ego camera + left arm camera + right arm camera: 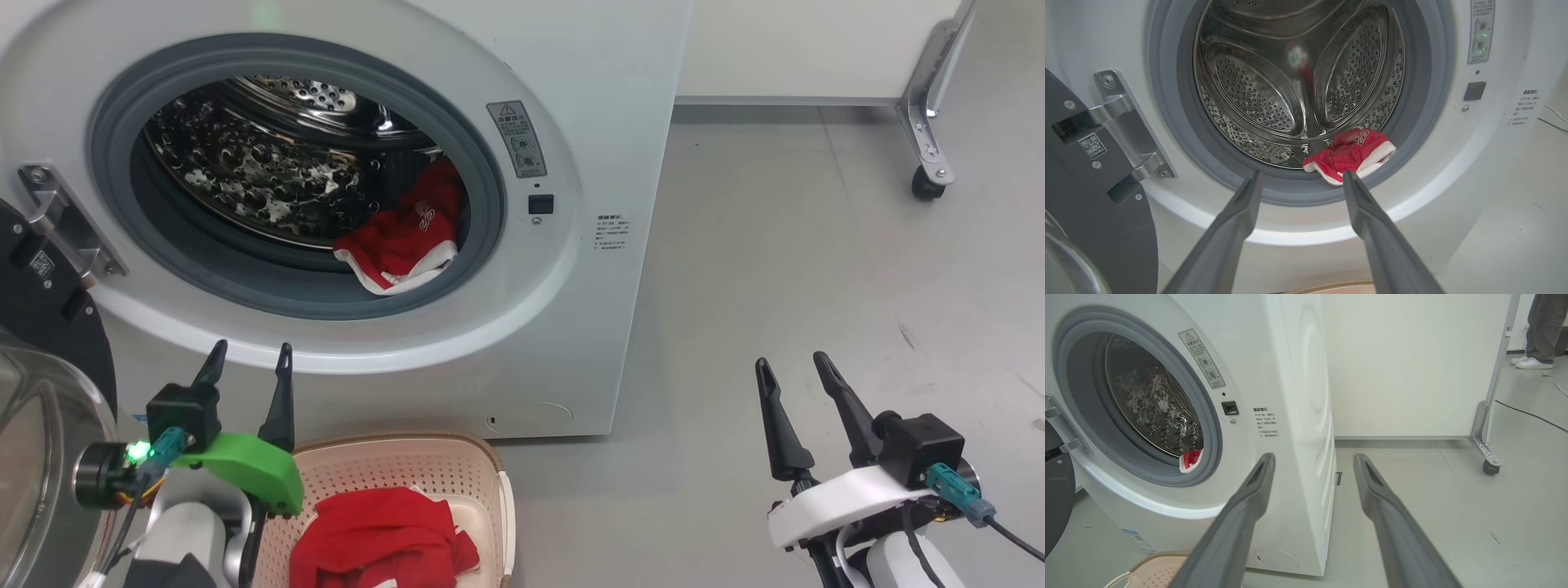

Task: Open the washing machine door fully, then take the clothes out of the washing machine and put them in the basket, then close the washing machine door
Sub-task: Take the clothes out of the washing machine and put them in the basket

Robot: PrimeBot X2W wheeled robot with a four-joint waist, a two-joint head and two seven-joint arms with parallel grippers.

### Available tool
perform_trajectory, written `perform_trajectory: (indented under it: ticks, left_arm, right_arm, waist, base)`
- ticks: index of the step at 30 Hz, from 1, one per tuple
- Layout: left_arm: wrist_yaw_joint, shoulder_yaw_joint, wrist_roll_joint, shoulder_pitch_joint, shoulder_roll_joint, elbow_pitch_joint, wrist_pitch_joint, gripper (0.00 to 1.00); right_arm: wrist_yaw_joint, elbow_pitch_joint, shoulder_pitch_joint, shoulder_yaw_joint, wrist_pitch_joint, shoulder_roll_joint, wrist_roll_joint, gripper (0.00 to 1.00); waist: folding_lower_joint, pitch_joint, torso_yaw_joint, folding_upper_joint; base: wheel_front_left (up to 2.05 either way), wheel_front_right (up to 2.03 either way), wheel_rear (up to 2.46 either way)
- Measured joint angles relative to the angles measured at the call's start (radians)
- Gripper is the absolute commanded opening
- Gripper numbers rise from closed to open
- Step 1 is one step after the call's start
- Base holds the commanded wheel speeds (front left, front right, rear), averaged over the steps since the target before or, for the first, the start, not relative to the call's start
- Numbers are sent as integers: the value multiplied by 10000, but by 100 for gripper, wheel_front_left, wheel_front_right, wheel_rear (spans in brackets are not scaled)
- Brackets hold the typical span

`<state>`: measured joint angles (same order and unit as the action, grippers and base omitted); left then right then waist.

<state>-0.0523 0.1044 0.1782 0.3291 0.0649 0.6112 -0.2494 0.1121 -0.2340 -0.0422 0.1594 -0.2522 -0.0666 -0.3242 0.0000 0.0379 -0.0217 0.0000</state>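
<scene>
At the far left, the washing machine door point(45, 327) stands swung open. Its black ring and the clear glass bowl are turned away from the machine, and it hangs on a metal hinge point(69, 220).

Just right of the door is the left tool point(251, 347). Its two dark fingers are spread apart, they point up toward the round opening, and there is nothing between them.

Beside this tool, on the floor point(816, 245) in front of the machine, stands the basket point(392, 445). A crumpled red garment point(375, 539) lies inside the basket. The green part of the left arm covers a little of the basket's left rim in the head view.

Above the basket is the washing machine point(604, 122) with its grey gasket point(114, 188) and its perforated steel drum point(245, 163). A second red jersey point(404, 237) with white trim lies at the lower right of the opening, at the front edge of the drum and against the gasket. I cannot read the white print on it. To the right of the opening there is a warning sticker point(517, 139) and below it a small dark latch slot point(540, 204).

Further right, well apart from the machine, the right tool point(790, 360) is over the bare floor. Its fingers are also parted and it has hold of nothing.

At the upper right stands a white panel on a metal foot with a black caster point(927, 184). In the right wrist view, a person's legs point(1539, 330) in grey trousers and white shoes are seen behind this panel, and a dark cable point(1531, 414) runs over the floor near them.
</scene>
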Motion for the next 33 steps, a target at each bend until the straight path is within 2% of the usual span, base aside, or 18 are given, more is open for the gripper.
perform_trajectory:
  ticks: [6, 17, 33]
  left_arm:
    - [121, -274, 332, -712, -134, -830, 0, 100]
    - [-159, -278, 681, -1582, -176, -2015, -19, 100]
    - [-247, -255, 857, -2300, -186, -2629, -25, 100]
  right_arm:
    - [0, 75, 153, -15, 0, 4, 0, 100]
    - [2, 188, 321, -15, 0, 2, 0, 100]
    - [10, 263, 367, -4, 0, -6, 0, 100]
  waist:
    - [0, -86, 37, 0]
    - [0, -155, -28, 0]
    - [0, -174, -115, 0]
  base:
    - [0, 0, 0]
    - [0, 0, 0]
    - [0, 0, 0]
